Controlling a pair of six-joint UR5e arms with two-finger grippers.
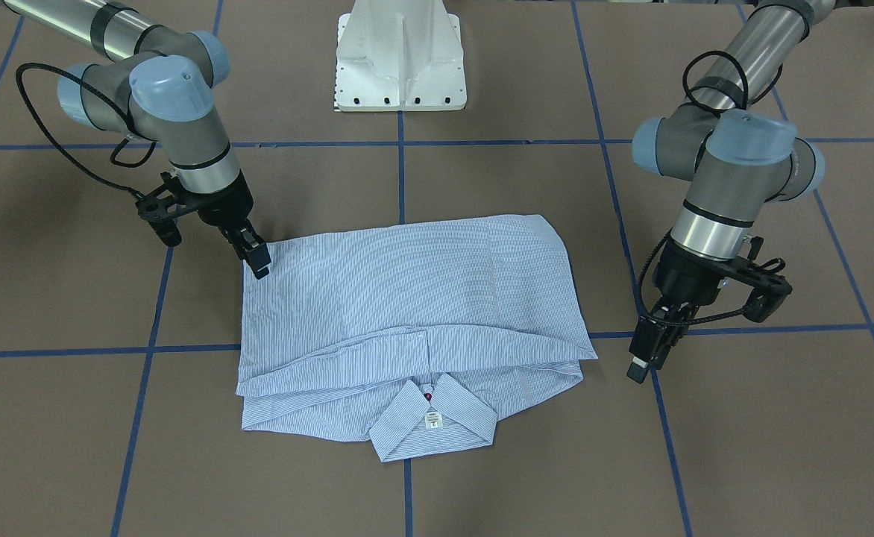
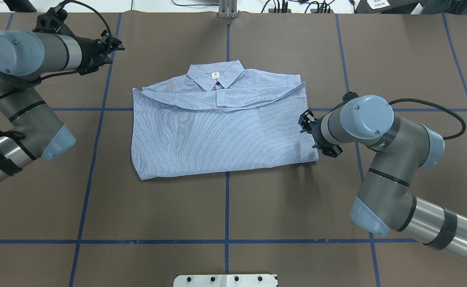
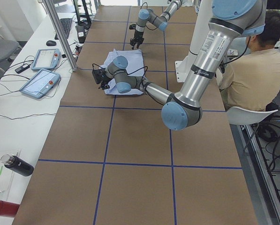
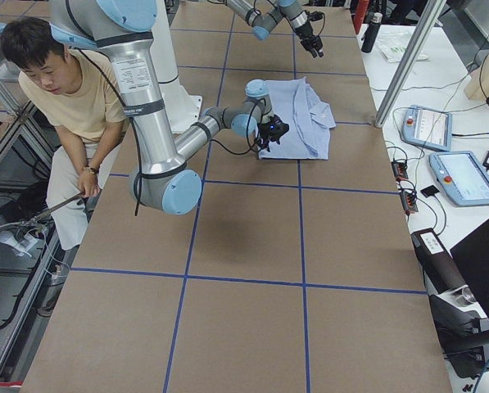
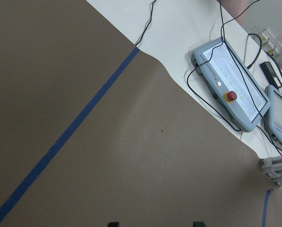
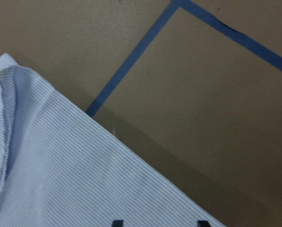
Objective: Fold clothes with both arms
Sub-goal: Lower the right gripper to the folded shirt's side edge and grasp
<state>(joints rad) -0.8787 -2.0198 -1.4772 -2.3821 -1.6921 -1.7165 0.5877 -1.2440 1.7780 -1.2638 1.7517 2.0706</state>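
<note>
Spread flat on the brown table (image 1: 743,462), in the middle of the grid of blue tape lines (image 1: 401,179): the shirt (image 1: 407,298), light blue with fine white stripes, folded to a broad rectangle. Collar (image 1: 470,418) on the side away from the white pedestal base (image 1: 400,60), with a small white neck label (image 1: 432,421) and a red button (image 1: 427,396) inside it. A folded layer of cloth across the shirt just behind the collar.

At the shirt's corner nearest the base, on the robot's right: the right gripper (image 1: 259,267), tips down at the very edge of the cloth. Fingers (image 6: 117,222) spread apart in the right wrist view, nothing clamped, striped cloth and its hem filling the space ahead of them. Cannot tell whether touching the fabric or just over it.

Off the opposite side, near the collar-end corner but clear of the cloth: the left gripper (image 1: 640,365), over a blue tape line. Its fingers (image 5: 113,223) likewise parted and holding nothing, with only bare table, tape and a grey pendant (image 5: 233,90) on the white bench (image 5: 178,21) ahead of them
</note>
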